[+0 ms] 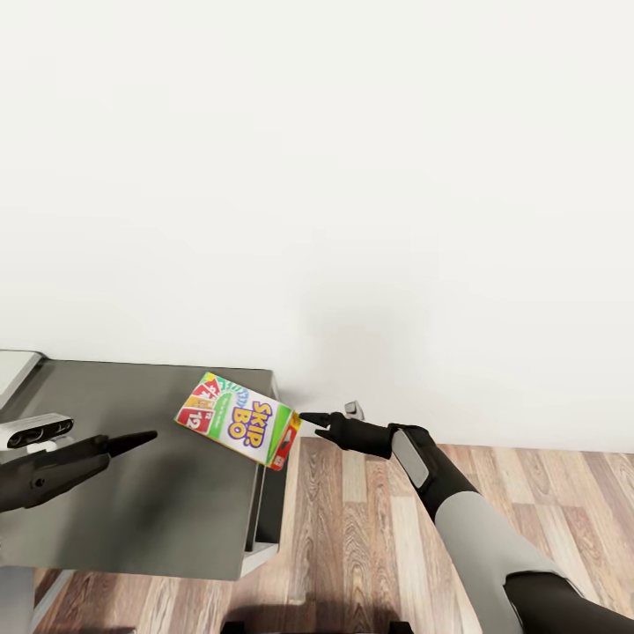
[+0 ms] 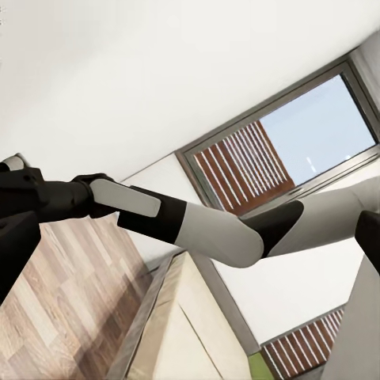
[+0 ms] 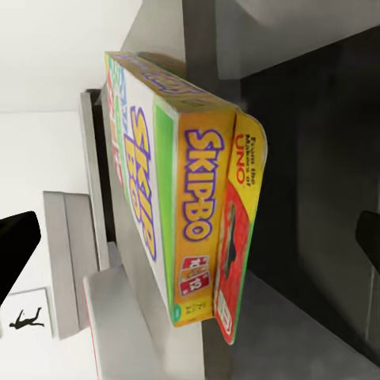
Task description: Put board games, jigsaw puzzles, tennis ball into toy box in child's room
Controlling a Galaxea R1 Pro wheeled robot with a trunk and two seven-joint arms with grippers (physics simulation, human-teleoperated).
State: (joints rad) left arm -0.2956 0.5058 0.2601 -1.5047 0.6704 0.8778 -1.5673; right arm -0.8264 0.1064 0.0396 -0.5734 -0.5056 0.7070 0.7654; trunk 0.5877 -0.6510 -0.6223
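SKIP BO board game (image 1: 239,420) tilted over the table (image 1: 132,493) edge.

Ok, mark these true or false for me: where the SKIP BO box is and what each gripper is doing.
1. The SKIP BO box is at the right edge of the table. True.
2. The right gripper is clamped on the box. False: its fingers stand wide apart, clear of the box.
3. The left gripper holds the box. False: it hovers over the table, apart from the box.
4. The floor is wood plank. True.
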